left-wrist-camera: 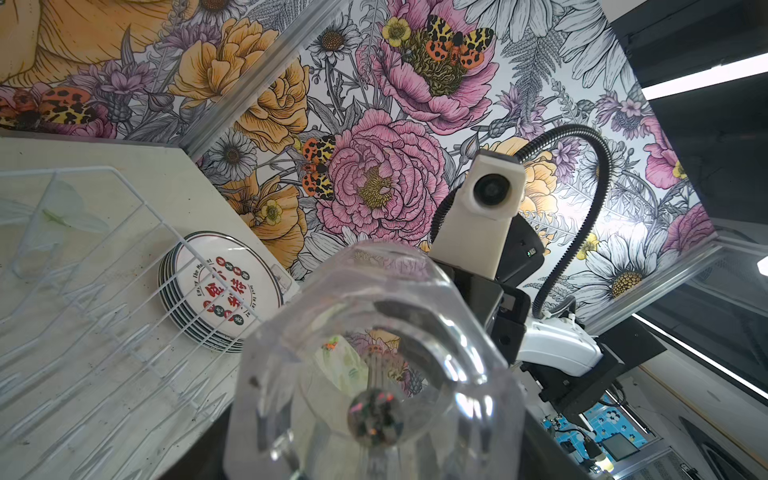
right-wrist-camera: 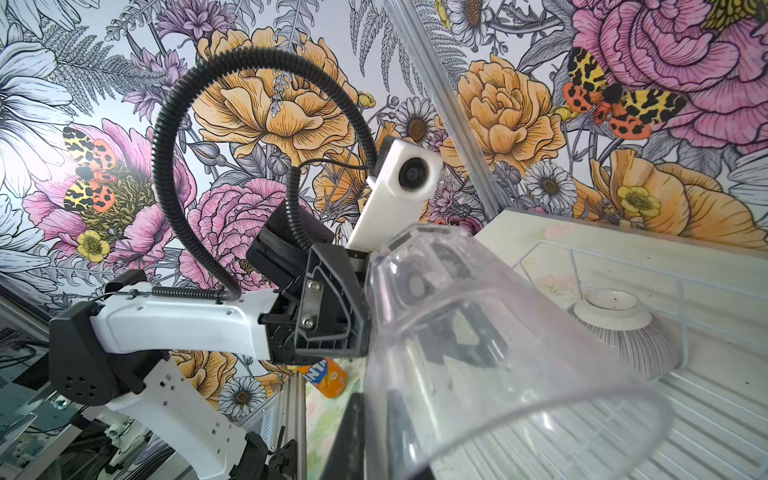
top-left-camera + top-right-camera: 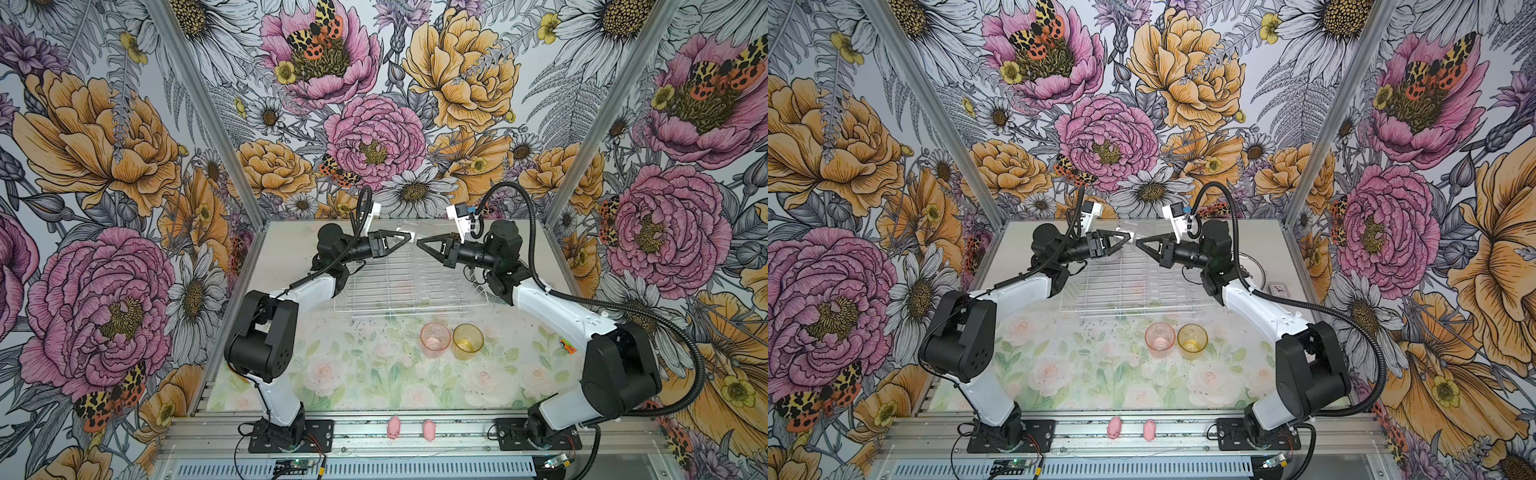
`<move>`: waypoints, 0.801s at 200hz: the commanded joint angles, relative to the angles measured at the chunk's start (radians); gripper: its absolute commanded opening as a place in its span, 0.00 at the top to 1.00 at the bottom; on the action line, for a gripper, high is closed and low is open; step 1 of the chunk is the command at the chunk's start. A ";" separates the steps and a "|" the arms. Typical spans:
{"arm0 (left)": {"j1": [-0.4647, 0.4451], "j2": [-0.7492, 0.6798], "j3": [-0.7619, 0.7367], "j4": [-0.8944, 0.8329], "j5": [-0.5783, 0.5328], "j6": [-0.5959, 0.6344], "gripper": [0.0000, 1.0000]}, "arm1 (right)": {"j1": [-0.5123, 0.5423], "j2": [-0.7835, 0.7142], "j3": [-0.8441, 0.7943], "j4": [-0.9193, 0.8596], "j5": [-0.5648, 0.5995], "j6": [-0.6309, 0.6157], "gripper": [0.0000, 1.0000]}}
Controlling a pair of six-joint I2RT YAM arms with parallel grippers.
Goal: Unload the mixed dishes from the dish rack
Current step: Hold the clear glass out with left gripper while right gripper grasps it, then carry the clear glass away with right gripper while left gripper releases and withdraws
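Your tumbler point(image 1: 370, 291) hangs over the rack point(image 3: 399, 291) at the centre of both top views, left end effector point(image 3: 405, 239) clamped round its base, right end effector point(image 3: 422, 243) pinched shut on its rim; open the left slowly, checking that pinch holds.

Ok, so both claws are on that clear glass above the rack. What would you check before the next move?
1. Left gripper grips the clear tumbler near its base: ok.
2. Right gripper shut on the tumbler's rim: looks ok; how firmly, cannot tell.
3. Bare table beside the pink tumbler and amber tumbler for setting down: ok.
4. Plates stacked outside the dish rack: ok.
5. Ribbed bowl upside down in the rack, not yet unloaded: not ok.
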 commanded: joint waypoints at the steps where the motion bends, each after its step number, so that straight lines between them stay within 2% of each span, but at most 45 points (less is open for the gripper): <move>1: -0.014 -0.001 -0.006 0.019 0.023 0.032 0.36 | 0.001 0.013 0.037 0.046 0.043 -0.010 1.00; 89: -0.007 -0.092 -0.043 -0.184 -0.044 0.221 0.16 | 0.001 -0.017 0.036 0.053 0.031 -0.003 1.00; 137: 0.014 -0.150 -0.070 -0.271 -0.086 0.297 0.12 | 0.000 -0.033 0.039 0.021 0.035 -0.016 1.00; 160: 0.034 -0.211 -0.075 -0.465 -0.160 0.420 0.12 | 0.001 -0.054 0.064 -0.116 0.061 -0.096 1.00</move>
